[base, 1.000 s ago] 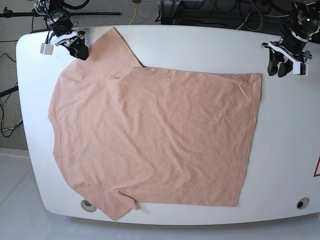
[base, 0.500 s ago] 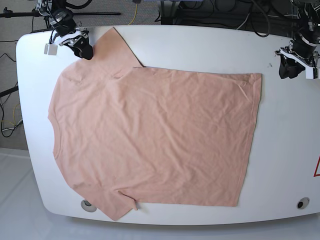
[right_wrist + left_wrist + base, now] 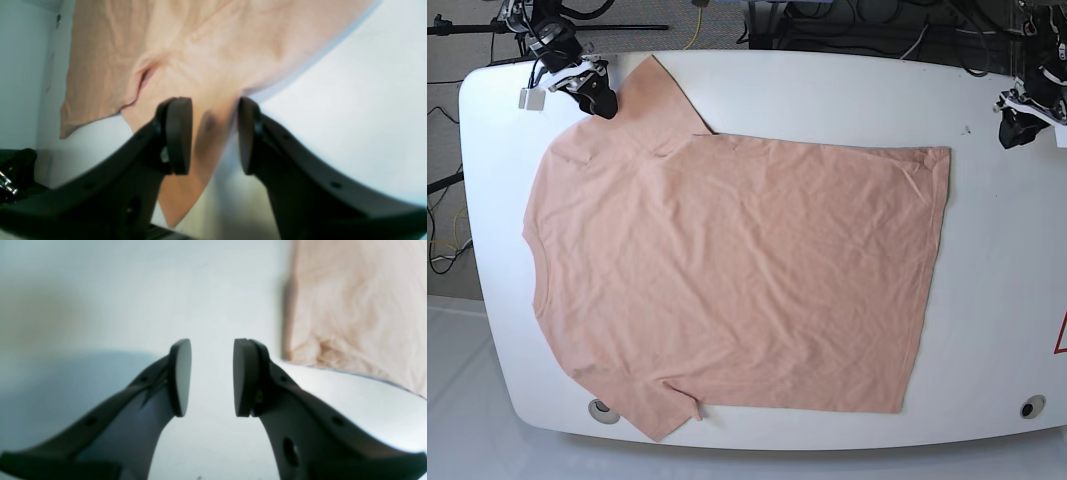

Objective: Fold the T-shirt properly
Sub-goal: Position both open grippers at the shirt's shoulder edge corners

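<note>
The T-shirt (image 3: 727, 270) lies spread flat on the white table (image 3: 827, 90), neck toward the right arm's side. The right claw (image 3: 213, 140) hovers over a sleeve tip with jaws parted, gripping nothing. The left claw (image 3: 211, 376) — likewise parted and empty — hangs over bare table beside the hem corner.

The right tool (image 3: 213, 136) is hovering over the white bench (image 3: 350, 100), its two dark fingers (image 3: 178, 133) standing apart with a clear gap between them. Nothing is sitting in that gap. Below it, the salmon-pink T-shirt (image 3: 200, 50) is lying spread on the bench, filling the upper part of the view. A sleeve (image 3: 186, 186) is reaching down between the fingers toward the bench edge, narrowing to a point. A small fold is puckering the cloth near where the sleeve is joining the body.
</note>
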`<action>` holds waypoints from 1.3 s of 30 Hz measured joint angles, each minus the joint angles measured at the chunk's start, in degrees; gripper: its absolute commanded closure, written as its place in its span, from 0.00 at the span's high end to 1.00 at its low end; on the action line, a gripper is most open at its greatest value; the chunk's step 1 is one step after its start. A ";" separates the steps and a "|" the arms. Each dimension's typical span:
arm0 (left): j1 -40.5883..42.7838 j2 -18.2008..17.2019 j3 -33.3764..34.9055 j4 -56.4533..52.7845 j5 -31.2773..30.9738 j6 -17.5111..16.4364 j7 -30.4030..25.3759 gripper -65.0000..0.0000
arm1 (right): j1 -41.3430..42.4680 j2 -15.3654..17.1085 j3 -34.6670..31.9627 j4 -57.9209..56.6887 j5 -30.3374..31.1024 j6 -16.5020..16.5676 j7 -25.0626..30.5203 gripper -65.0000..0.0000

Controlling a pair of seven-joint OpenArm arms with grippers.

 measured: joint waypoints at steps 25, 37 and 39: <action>0.17 -0.68 1.36 -1.33 -1.84 -0.52 -0.24 0.30 | -0.02 -0.26 -2.05 0.02 -0.76 0.52 0.22 0.09; 0.31 0.31 1.86 -1.90 1.70 -0.90 1.81 0.34 | 0.17 -0.26 -1.84 0.13 -1.53 1.11 -1.18 0.09; 0.13 0.59 1.88 -1.90 2.12 -1.46 2.01 0.36 | 0.22 -0.26 -1.84 0.15 -1.51 1.11 -1.18 0.14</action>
